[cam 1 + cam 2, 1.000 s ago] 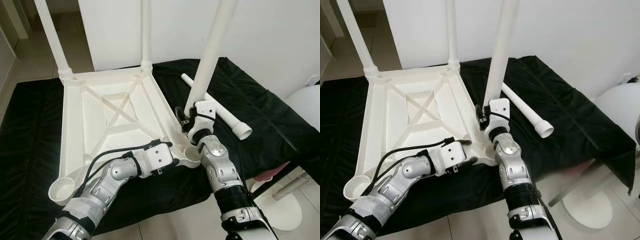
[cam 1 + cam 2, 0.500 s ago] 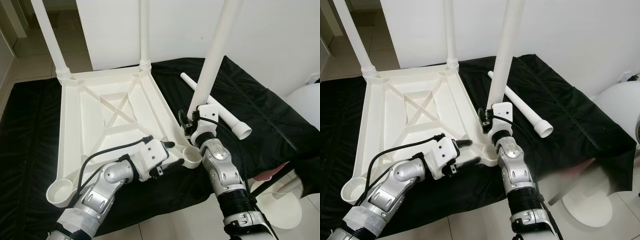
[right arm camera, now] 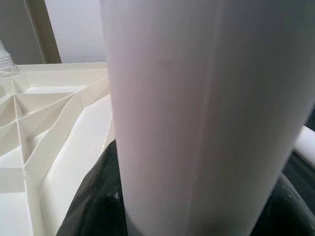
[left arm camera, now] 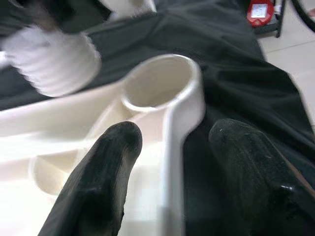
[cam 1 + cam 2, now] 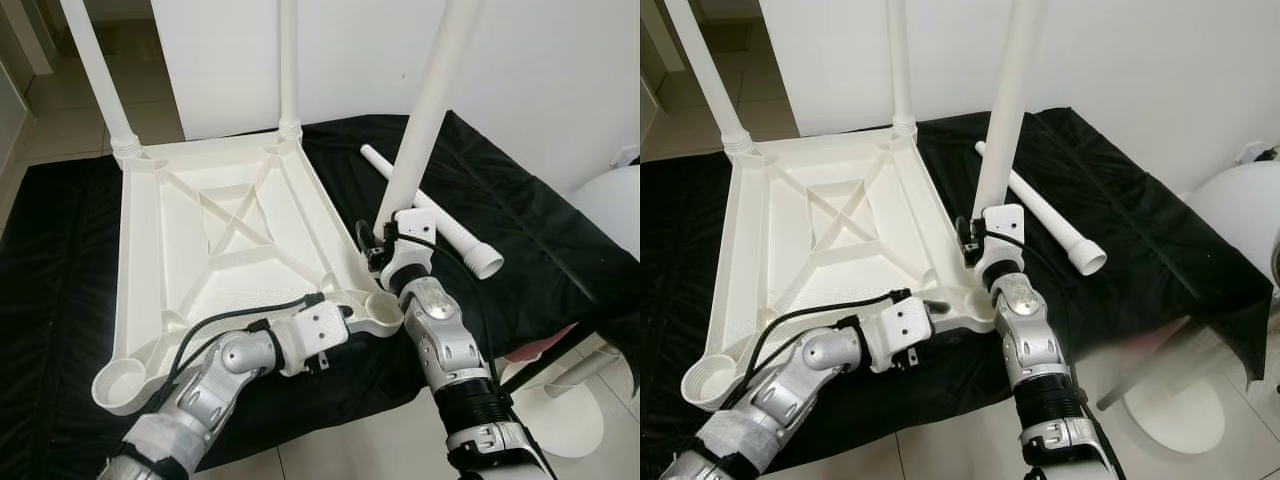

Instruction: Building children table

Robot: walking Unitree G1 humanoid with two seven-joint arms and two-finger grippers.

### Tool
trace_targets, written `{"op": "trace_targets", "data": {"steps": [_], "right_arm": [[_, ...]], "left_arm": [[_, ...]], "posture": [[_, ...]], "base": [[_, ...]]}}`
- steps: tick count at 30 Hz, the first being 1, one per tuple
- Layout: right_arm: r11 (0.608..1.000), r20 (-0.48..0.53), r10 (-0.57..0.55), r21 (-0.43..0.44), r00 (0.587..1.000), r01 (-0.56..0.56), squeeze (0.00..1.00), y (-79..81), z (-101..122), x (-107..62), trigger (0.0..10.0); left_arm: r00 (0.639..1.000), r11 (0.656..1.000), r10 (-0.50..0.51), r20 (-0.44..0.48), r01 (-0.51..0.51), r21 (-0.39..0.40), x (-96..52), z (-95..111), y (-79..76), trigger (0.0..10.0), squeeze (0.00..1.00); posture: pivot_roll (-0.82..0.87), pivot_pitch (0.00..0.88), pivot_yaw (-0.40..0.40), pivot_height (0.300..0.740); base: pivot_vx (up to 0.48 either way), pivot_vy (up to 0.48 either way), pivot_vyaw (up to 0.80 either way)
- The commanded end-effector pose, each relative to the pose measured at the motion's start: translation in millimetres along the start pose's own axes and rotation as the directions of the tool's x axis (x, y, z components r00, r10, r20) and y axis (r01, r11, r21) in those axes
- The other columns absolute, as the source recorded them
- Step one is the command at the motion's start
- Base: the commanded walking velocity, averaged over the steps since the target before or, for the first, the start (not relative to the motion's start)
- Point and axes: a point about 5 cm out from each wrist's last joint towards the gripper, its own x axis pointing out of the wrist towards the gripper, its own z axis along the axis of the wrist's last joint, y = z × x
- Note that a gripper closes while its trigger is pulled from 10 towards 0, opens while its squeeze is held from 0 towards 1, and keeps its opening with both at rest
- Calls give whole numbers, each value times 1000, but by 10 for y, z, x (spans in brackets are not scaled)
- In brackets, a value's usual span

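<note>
White tabletop (image 5: 215, 250) is lying upside down on the black cloth (image 5: 520, 230), ribbed underside up. Two legs are already standing in the far corner sockets: far-left leg (image 5: 95, 70), far-right leg (image 5: 288, 60).

My right gripper (image 5: 383, 252) is clamping the lower end of a third leg (image 5: 430, 100), fingers closed round it; I am holding it slightly tilted, its foot just above and beside the near-right corner socket (image 5: 378, 312). In the right wrist view the leg's shaft (image 3: 206, 113) is pressing between the black pads (image 3: 98, 196).

My left gripper (image 4: 177, 162) is spread open, straddling the tabletop rim at that socket (image 4: 157, 83), one finger (image 4: 103, 172) inside the rim, the other outside over the cloth.

A spare leg (image 5: 440, 225) is lying flat on the cloth, right of the tabletop. Near-left socket (image 5: 118, 380) is sitting open.
</note>
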Motion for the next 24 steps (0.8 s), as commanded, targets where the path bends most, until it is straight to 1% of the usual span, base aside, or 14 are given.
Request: {"op": "trace_targets", "data": {"steps": [1, 4, 5, 8, 10, 12, 14, 16, 19, 21, 24], "right_arm": [[1000, 4, 19, 9, 1000, -19, 0, 23, 16, -14, 10000], [998, -1, 55, 2, 998, -55, 0, 57, 6, -55, 10000], [998, -1, 55, 2, 998, -55, 0, 57, 6, -55, 10000], [996, -2, 93, -11, 996, -93, 0, 89, -6, -112, 10000], [991, 8, 132, -18, 991, -132, 0, 122, 8, -165, 10000], [988, 20, 156, -22, 988, -155, 0, 140, 23, -201, 10000], [987, 23, 160, -21, 987, -159, 0, 143, 28, -219, 10000], [985, 35, 171, -22, 985, -170, 0, 147, 37, -275, 10000], [984, 39, 175, -24, 984, -174, 0, 145, 38, -310, 10000], [987, 47, 158, -29, 986, -156, 0, 104, 22, -400, 10000], [989, 46, 149, -25, 988, -148, 0, 84, 9, -441, 10000]], "left_arm": [[987, 987, 158, -11, -158, -9, -27, -12, 151, 10000, 0], [974, 974, 225, 19, -225, -26, -102, 30, 281, 10000, 0], [974, 974, 225, 19, -225, -26, -102, 30, 281, 10000, 0], [962, 963, 269, 40, -268, -36, -176, 54, 331, 10000, 0], [962, 961, 268, 57, -262, -88, -244, 69, 323, 10000, 0], [963, 961, 262, 68, -254, -113, -284, 78, 316, 10000, 0], [961, 960, 266, 70, -258, -105, -304, 84, 313, 10000, 0], [962, 961, 262, 77, -252, -117, -352, 90, 281, 10000, 0], [961, 960, 263, 82, -252, -124, -380, 93, 266, 10000, 0], [954, 941, 299, 39, -288, -177, -438, 40, 262, 10000, 0], [945, 931, 326, 40, -314, -185, -472, 37, 265, 10000, 0]], "posture": [[-17, 35, -7, 740], [-20, 36, -6, 740], [-20, 36, -6, 740], [-17, 42, -7, 740], [-15, 46, -9, 740], [-14, 47, -11, 740], [-14, 47, -11, 740], [-13, 48, -13, 740], [-11, 49, -15, 740], [-12, 50, -15, 740], [-12, 50, -15, 740]], "base": [[0, 0, 0], [0, 0, 0], [0, 0, 0], [0, 0, 0], [0, 0, 0], [0, 0, 0], [0, 0, 0], [0, 0, 0], [0, 0, 0], [0, 0, 0], [0, 0, 0]]}}
